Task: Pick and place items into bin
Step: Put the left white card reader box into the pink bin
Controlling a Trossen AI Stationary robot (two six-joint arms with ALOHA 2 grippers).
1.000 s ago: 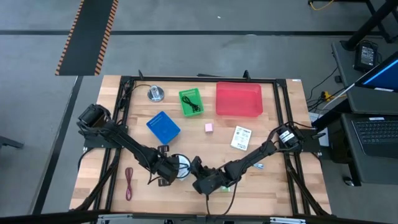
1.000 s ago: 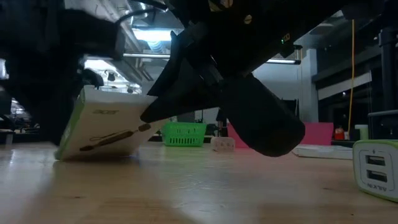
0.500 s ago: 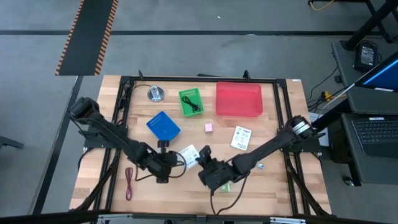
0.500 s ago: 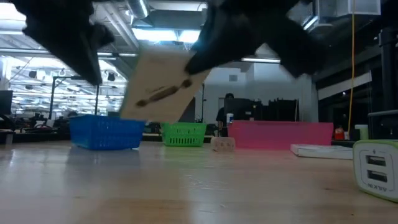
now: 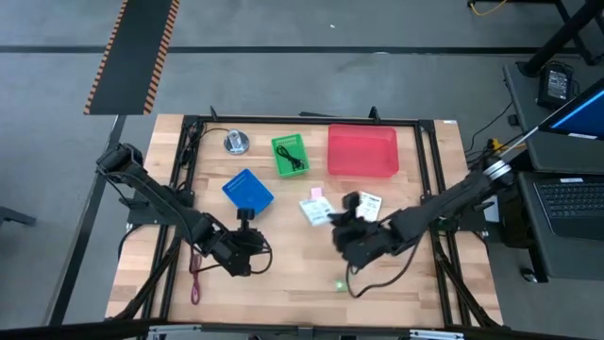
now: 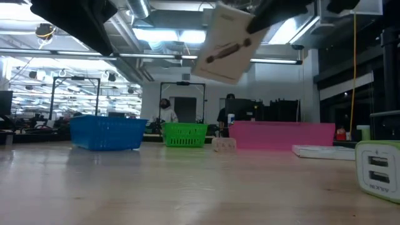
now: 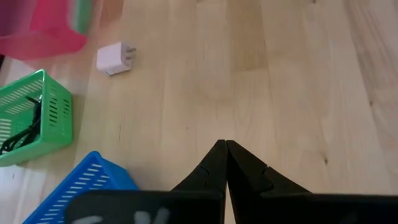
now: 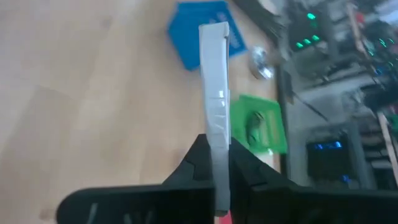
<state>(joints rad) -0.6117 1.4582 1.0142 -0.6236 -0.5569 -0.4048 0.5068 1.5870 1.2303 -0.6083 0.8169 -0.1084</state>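
Tilting packet, long axis slanted, airborne

The right gripper, clamped on a flat white green-printed packet, is now lifted off the wooden table and has carried it from the front middle toward the pink bin. The closed left gripper has pulled back beside the blue basket.
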